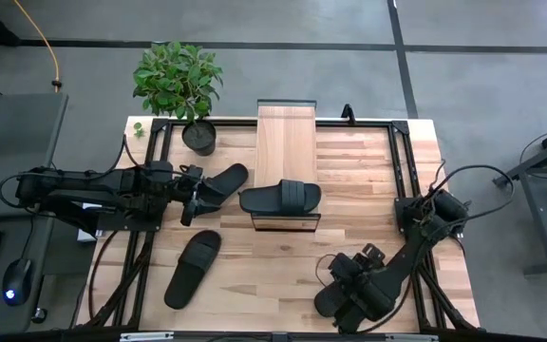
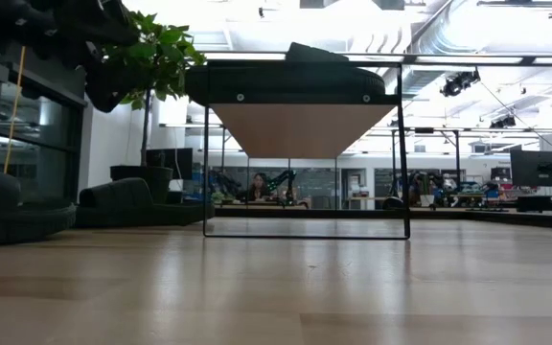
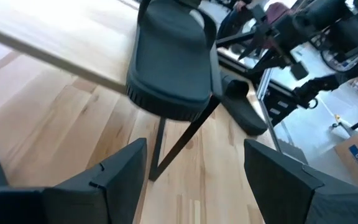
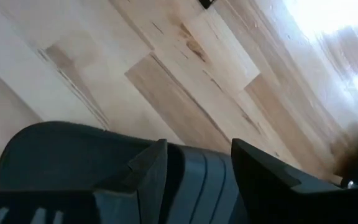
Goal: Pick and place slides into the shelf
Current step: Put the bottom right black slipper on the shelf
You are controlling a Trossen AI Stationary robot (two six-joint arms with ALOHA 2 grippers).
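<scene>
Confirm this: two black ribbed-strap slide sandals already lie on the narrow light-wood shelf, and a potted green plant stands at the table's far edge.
Not quite: only one black ribbed-strap slide sandal lies on the narrow light-wood shelf, as the high view shows. The potted green plant does stand at the table's far edge.

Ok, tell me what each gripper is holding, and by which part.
Left gripper: open, holding nothing, beside the nearest slide. Right gripper: down over the second slide at its ribbed strap; a grip cannot be told.

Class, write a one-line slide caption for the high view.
One slide rests on the shelf; left gripper open beside another slide, right gripper over a third.
</scene>
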